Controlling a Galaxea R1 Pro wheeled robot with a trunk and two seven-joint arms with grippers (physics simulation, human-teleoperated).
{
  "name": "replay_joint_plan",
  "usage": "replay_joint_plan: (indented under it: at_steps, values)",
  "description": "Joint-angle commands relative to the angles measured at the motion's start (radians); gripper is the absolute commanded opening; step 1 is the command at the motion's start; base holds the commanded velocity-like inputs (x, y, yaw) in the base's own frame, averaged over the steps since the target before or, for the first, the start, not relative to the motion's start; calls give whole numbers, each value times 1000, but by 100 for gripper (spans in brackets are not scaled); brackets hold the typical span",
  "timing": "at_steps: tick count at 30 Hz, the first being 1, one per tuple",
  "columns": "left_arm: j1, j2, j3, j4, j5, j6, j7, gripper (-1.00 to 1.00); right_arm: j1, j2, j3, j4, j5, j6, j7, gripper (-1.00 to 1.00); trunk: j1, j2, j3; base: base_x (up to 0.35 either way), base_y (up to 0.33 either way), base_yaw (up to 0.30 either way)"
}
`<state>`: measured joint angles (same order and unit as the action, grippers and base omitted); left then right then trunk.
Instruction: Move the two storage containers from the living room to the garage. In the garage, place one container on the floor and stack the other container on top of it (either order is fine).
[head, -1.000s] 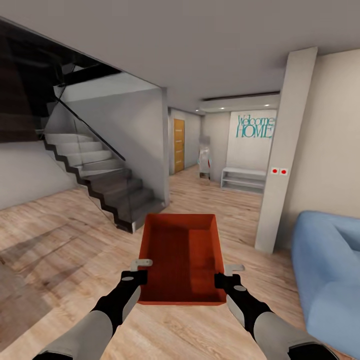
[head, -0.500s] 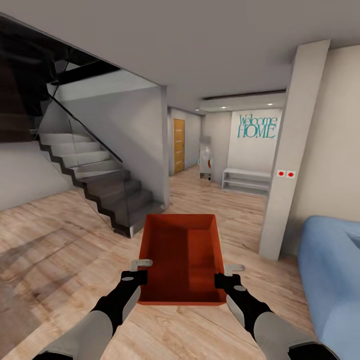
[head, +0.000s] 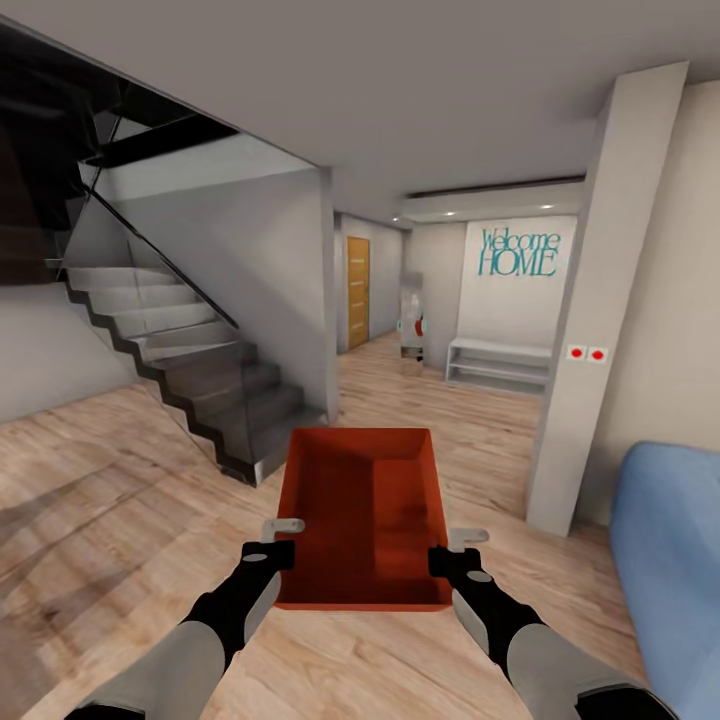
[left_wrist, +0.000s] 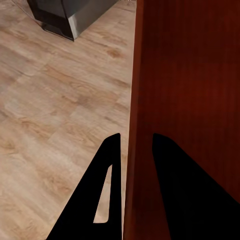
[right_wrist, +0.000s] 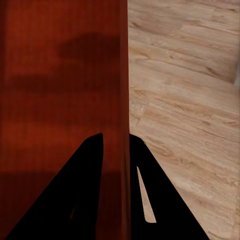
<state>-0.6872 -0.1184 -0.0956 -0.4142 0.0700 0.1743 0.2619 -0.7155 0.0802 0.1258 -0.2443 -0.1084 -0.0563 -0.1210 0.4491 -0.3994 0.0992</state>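
I carry one red-orange storage container (head: 363, 515) level in front of me, above the light wood plank floor of the living room. My left gripper (head: 282, 540) is shut on its left wall (left_wrist: 134, 100), one finger on each side of the wall. My right gripper (head: 452, 548) is shut on the right wall (right_wrist: 123, 90) in the same way. The bin is open-topped and looks empty. The garage is out of view.
A dark staircase (head: 200, 370) with a glass side rises at the left. A white pillar (head: 600, 300) and a blue sofa (head: 670, 560) stand at the right. Ahead, a hallway leads to a wooden door (head: 358, 292), a white bench (head: 497, 364) and a "Welcome HOME" wall.
The whole view has shifted: pillar and sofa slid to the right and grew, the staircase moved left. The container and both grippers keep the same place before me.
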Motion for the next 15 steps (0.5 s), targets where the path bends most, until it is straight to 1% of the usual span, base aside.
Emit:
replay_joint_plan:
  at_steps: [1,15]
  values:
    - [0,2,28,0,4,8,14,-100,-1,-1,-17,-3,-2,-22,-2,-100,1,-1,0,322,0,0]
    - [0,2,28,2,4,8,14,-100,0,0,-21,-3,-4,-22,-3,-100,1,-1,0,322,0,0]
